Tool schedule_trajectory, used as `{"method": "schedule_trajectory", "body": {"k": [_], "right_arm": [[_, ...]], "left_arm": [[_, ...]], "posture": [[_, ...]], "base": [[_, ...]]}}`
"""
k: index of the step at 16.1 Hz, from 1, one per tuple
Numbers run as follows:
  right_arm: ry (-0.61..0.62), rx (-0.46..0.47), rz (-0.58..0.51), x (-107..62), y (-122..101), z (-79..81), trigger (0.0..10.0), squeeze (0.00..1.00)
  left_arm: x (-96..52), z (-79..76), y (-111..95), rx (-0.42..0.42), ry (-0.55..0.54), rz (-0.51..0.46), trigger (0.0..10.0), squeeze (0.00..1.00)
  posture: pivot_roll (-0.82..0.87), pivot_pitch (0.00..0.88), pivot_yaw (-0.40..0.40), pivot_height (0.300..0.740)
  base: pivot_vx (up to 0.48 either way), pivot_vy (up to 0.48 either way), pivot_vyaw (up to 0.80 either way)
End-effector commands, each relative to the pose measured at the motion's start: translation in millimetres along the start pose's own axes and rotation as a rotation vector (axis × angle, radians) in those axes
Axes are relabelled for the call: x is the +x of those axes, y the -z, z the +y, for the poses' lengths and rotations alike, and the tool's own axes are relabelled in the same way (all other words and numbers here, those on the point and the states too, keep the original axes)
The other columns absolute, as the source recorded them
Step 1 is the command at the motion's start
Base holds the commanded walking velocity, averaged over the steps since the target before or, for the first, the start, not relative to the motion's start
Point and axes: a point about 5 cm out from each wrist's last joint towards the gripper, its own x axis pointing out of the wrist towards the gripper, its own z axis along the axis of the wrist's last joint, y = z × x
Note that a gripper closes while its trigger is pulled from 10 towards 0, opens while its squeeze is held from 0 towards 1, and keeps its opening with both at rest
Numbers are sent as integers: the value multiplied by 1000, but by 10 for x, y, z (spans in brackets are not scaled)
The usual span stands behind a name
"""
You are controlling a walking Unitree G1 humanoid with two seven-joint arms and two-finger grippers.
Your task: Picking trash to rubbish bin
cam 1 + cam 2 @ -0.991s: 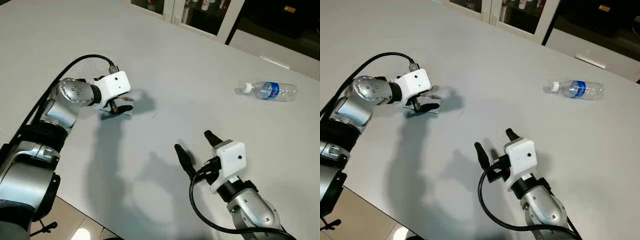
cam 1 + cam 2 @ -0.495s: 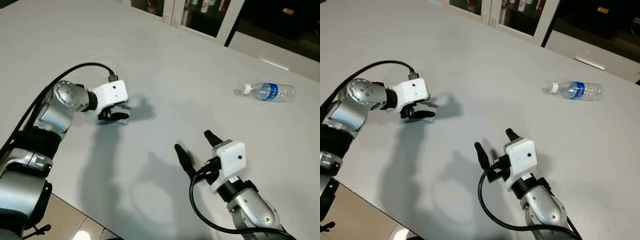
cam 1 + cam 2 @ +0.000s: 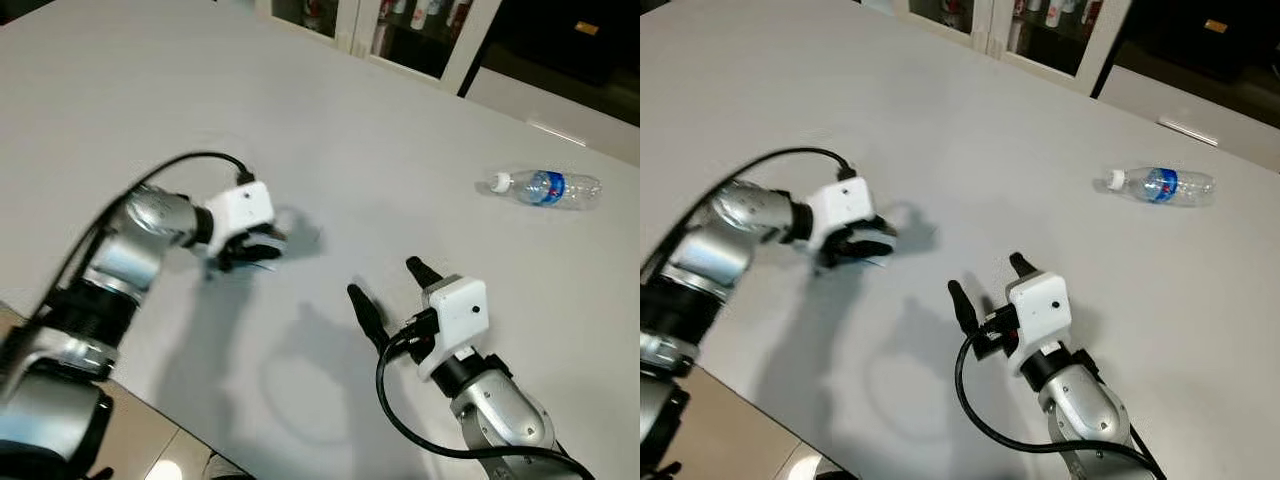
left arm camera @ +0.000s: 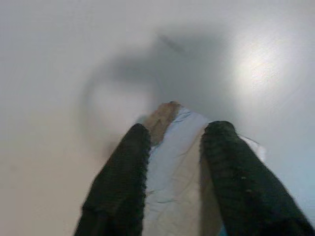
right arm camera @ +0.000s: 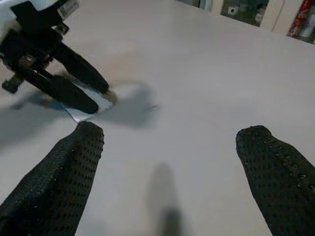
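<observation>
Left wrist view: left gripper (image 4: 174, 147) pinches a wrapper (image 4: 172, 167) at the table top. Right gripper (image 3: 388, 290) spread empty nearby; bottle (image 3: 548, 187) lies well beyond, open table between.

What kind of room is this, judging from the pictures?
Probably a home dining or living room: a big white table, glass-door cabinets holding bottles behind it, and a plastic bottle lying on the table.
</observation>
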Motion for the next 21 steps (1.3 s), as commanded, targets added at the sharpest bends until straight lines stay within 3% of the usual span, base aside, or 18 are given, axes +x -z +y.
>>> {"method": "schedule_trajectory", "body": {"k": [1,9,14,15,18,20,21], "right_arm": [[11,3,6,-18,29,-37,10000,0],[22,-6,3,1,41,-59,10000,0],[29,-16,4,3,50,-72,10000,0],[33,-20,3,6,52,-85,10000,0],[34,-25,2,13,55,-95,10000,0],[34,-27,-1,39,57,-105,10000,0],[34,-27,-2,46,59,-106,10000,0]], "left_arm": [[162,-184,78,-39,72,22,0,0],[359,-456,-282,-66,147,-123,0,0],[285,-298,-416,-144,19,-256,0,0],[205,-239,-473,-170,-32,-337,0,0],[133,-186,-533,-191,-71,-398,0,0],[80,-172,-489,-39,-65,-316,0,0],[52,-169,-480,-15,-40,-309,196,0]], "posture": [[268,203,-82,740],[258,188,-80,740],[259,184,-80,740],[259,181,-82,740],[260,179,-83,740],[270,171,-80,740],[275,167,-77,740]], "base": [[0,0,0],[0,0,0],[0,0,0],[0,0,0],[0,0,0],[0,0,0],[0,0,0]]}}
